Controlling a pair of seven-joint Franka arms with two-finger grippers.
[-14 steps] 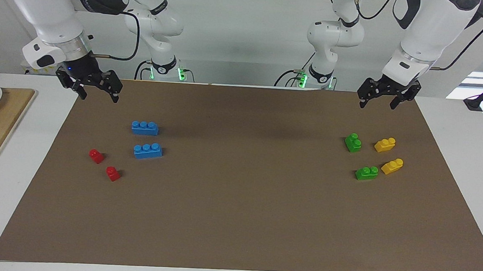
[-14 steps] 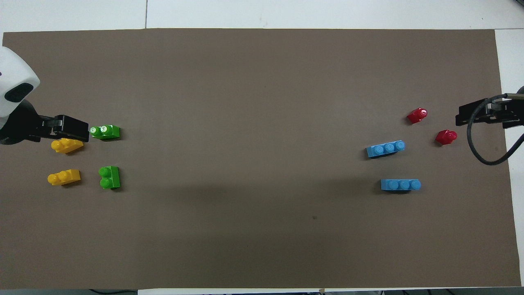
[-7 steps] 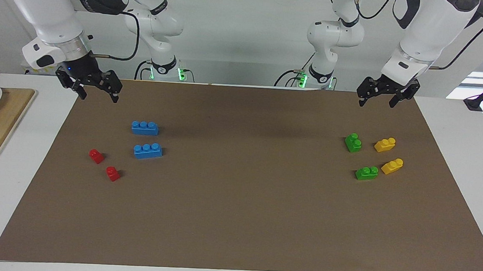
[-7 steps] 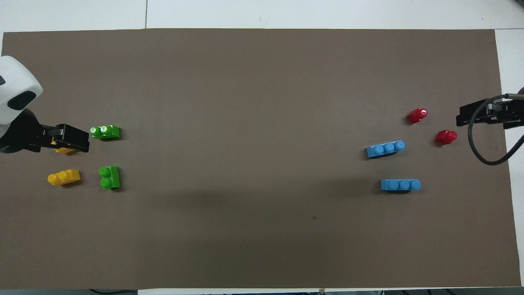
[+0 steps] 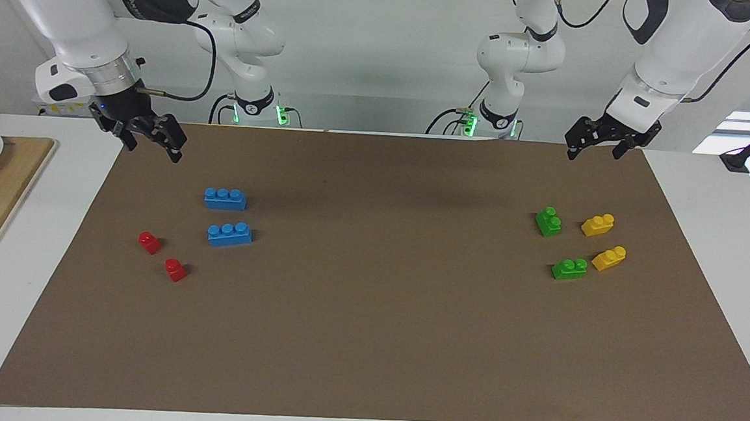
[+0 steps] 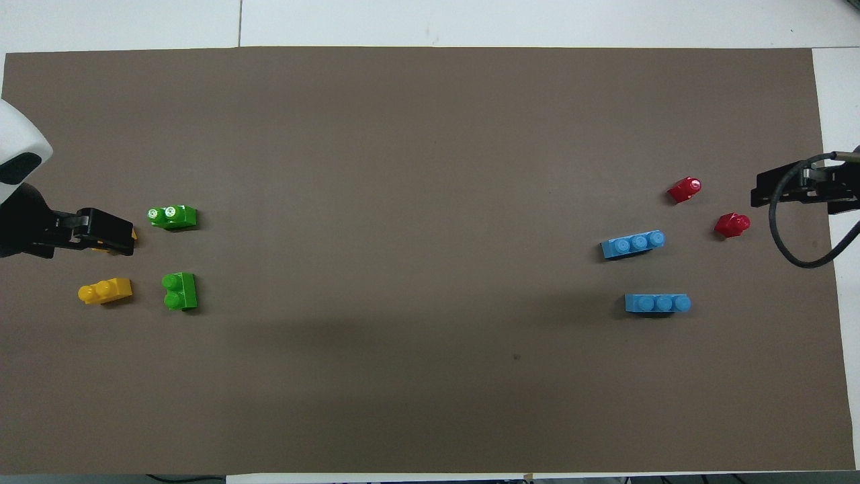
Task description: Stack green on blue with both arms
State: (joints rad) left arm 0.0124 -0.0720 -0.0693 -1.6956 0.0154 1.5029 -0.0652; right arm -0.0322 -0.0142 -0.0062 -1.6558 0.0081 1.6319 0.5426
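A white bench (image 5: 10, 318) carries a wide brown mat (image 5: 374, 327), with a pale wall rising past the robots' end. Toward the left arm's end of the mat lie two green bricks (image 5: 548, 221) (image 5: 569, 268), each with a yellow brick (image 5: 597, 225) beside it. Toward the right arm's end lie two blue bricks (image 5: 225, 198) (image 5: 229, 234), and two small red bricks (image 5: 150, 242) rest nearby, farther from the robots.

The left hand (image 5: 601, 149) hangs open and empty in the air over the mat's edge at the robots' end, well apart from both green bricks, which sit on the mat farther out from the robots. The right hand (image 5: 150, 145) likewise hangs open and empty above its corner of the mat; the closer blue brick lies near it but lower and untouched.

The bricks look like hard, light moulded plastic, stiff enough to take a firm pinch but smooth enough to slip or twist if caught off-centre. The flat long sides below the studs seem the best place to take hold, fingers straddling the narrow width. The green brick nearer the robots lies turned differently from its twin, so the hand would probably need to rotate to match. Pressing studs home likely calls for the blue brick to be steadied.
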